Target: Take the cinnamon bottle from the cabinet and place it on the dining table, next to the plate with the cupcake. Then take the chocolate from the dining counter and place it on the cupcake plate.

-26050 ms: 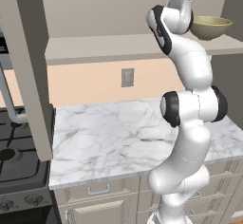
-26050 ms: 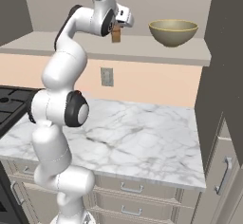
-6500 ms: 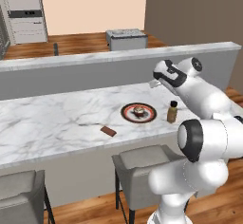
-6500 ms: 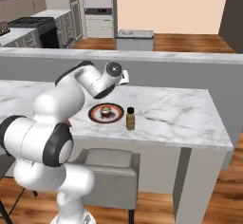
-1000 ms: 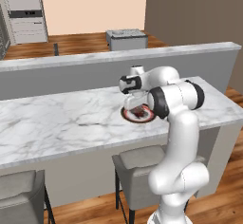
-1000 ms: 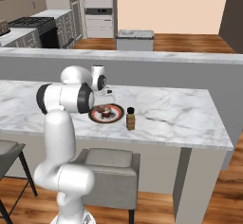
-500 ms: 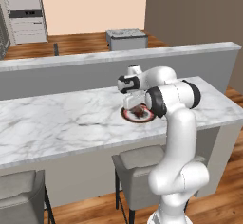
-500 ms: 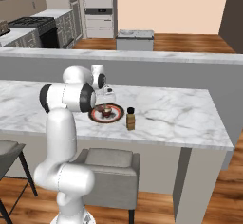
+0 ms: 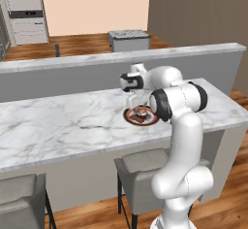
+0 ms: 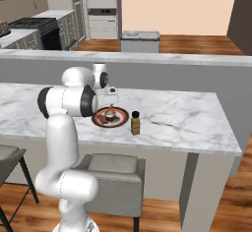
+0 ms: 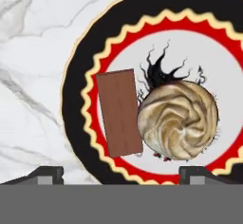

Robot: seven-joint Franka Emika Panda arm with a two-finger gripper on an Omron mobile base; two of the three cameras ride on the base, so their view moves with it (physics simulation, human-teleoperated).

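The plate (image 11: 75, 123), dark-rimmed with a red and cream zigzag ring, lies on the white marble dining table (image 10: 187, 113). On it sits the cupcake (image 11: 178, 118) with a swirled pale top. The flat brown chocolate (image 11: 119, 112) lies right beside it, inside the rim. My gripper (image 11: 121, 173) hovers just above the plate, open, with its fingertips (image 11: 45, 174) wide apart and nothing between them. From the right base view the gripper (image 10: 110, 98) points down over the plate (image 10: 110, 116). The cinnamon bottle (image 10: 135, 123) stands upright just right of the plate. The plate (image 9: 140, 115) shows partly behind my arm.
A raised grey ledge (image 10: 187, 59) runs along the table's far side. Grey padded stools (image 9: 145, 167) (image 10: 110, 169) stand under the near edge. To the left of the plate the marble (image 9: 58, 126) is bare. A stove (image 10: 49, 34) and fridge stand far behind.
The jaws have gone from shut to open over the plate, and the chocolate now lies loose on the plate beside the cupcake. The arm has hardly moved.
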